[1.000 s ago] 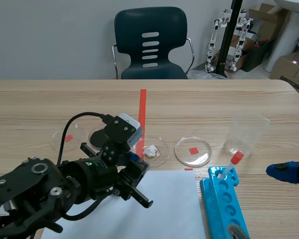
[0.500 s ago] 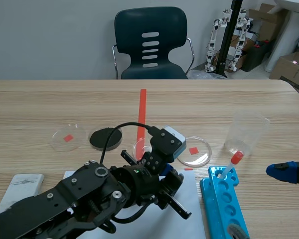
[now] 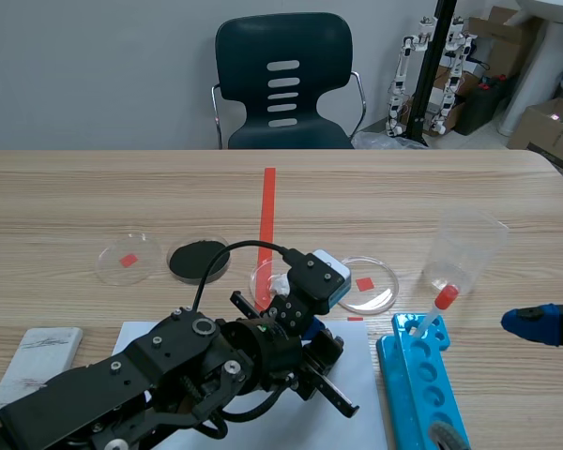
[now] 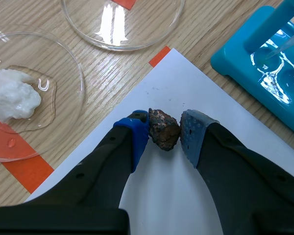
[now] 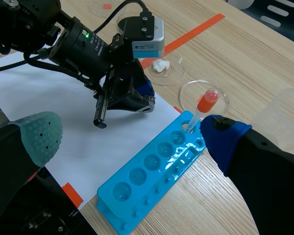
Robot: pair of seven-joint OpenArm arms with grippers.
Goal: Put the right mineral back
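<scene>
Wooden worktop (image 3: 403,187) bears a paper sheet (image 4: 183,88). On it, the left gripper (image 4: 165,125) clasps the brown mineral (image 4: 162,132). Off the sheet, the right gripper (image 5: 130,137) gapes.

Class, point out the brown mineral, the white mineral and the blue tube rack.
brown mineral (image 4: 163,129), left wrist view, the middle of the rock.
white mineral (image 4: 14,101), left wrist view, the centre of the lump.
blue tube rack (image 5: 157,188), right wrist view, its long side wall.

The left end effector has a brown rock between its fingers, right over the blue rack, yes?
Not quite. The left end effector has the brown rock between its fingers, but over the white paper, not the blue rack, which lies off to one side. The left wrist view shows it.
</scene>
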